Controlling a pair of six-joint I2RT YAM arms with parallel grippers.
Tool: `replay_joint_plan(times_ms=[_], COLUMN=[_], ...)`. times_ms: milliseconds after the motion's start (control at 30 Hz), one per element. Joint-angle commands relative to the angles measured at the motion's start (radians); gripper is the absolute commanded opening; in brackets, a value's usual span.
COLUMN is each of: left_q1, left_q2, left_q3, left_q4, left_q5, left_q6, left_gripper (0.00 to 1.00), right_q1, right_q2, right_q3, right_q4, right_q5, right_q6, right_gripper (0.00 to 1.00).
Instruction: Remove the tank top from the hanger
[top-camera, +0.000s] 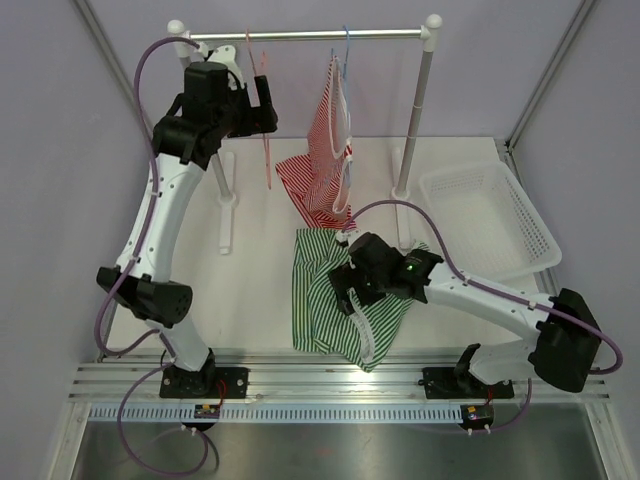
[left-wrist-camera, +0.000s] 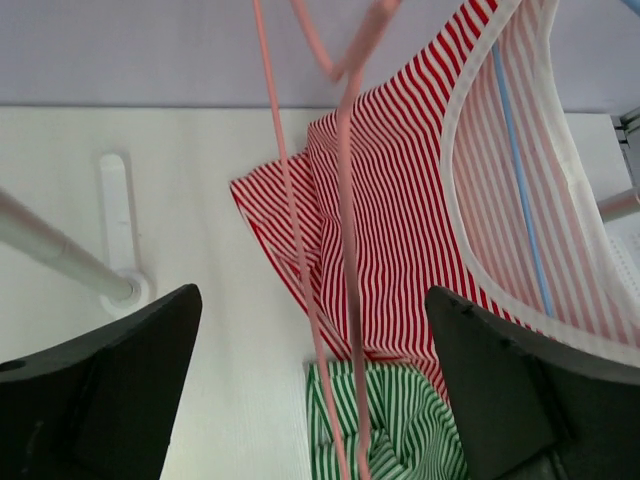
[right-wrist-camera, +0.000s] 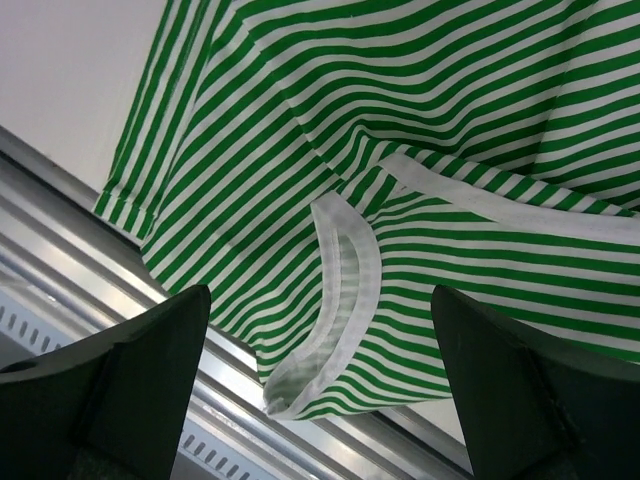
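Hovering high by the rail (top-camera: 310, 35), the left tool (left-wrist-camera: 312, 298) has its fingers spread wide, with a bare pink hanger (left-wrist-camera: 346, 200) dangling between them and touching neither. The right tool (right-wrist-camera: 320, 290), equally wide open, hangs low over the green striped tank top (top-camera: 320, 290), gripping nothing. That top lies crumpled on the table (top-camera: 250, 290), off any hanger, near the front edge. Beyond it, a red striped tank top (top-camera: 320, 180) hangs on a blue hanger (left-wrist-camera: 522, 200), hem trailing onto the table.

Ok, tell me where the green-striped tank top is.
In the top view, the green-striped tank top lies on the table, centre, just below the hanging red-striped tank top.
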Motion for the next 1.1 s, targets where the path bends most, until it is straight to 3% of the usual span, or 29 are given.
replay_joint_plan(times_ms=[0, 100, 267, 533, 633, 667, 767, 800, 900, 1067], left_q1=[0.001, 0.001, 0.001, -0.001, -0.001, -0.001, -0.001, -0.001, -0.001, -0.002], left_q2=[-0.186, -0.307, -0.499, -0.757, -0.801, -0.812, -0.869, -0.887, -0.959, -1.048], left_q3=[-0.086, -0.218, -0.448, -0.683, -0.728, -0.732, -0.768, -0.792, -0.887, -1.042], left_q4=[0.042, 0.042, 0.07, 0.119, 0.09, 0.073, 0.024, 0.032, 0.056, 0.113], left_q5=[0.002, -0.035, -0.11, -0.068, -0.081, -0.09, -0.153, -0.179, -0.206, -0.294], left_q6=[-0.028, -0.051, -0.104, -0.133, -0.099, -0.085, -0.026, 0.0, 0.043, 0.06], left_gripper=[0.99, 0.99, 0.99, 0.99, 0.99, 0.99, 0.99, 0.99, 0.99, 0.99], right_q1=[0.037, 0.053, 0.053, 0.053, 0.053, 0.053, 0.057, 0.057, 0.062, 0.069], right_q2=[0.062, 0.13, 0.186, 0.349, 0.39, 0.395, 0.401, 0.395, 0.334, 0.098], right_q3=[0.016, 0.006, -0.056, -0.065, -0.066, -0.068, -0.073, -0.073, -0.071, -0.05], right_q4=[0.08, 0.127, 0.308, 0.425, 0.413, 0.413, 0.394, 0.382, 0.353, 0.275], right_q5=[0.113, 0.233, 0.28, 0.314, 0.314, 0.317, 0.326, 0.331, 0.33, 0.36], right_q6=[0.049, 0.086, 0.106, 0.14, 0.146, 0.146, 0.129, 0.125, 0.114, 0.112], right_gripper=[1.0, 0.99, 1.0, 0.99, 0.87, 0.65, 0.38, 0.24, 0.0, 0.0])
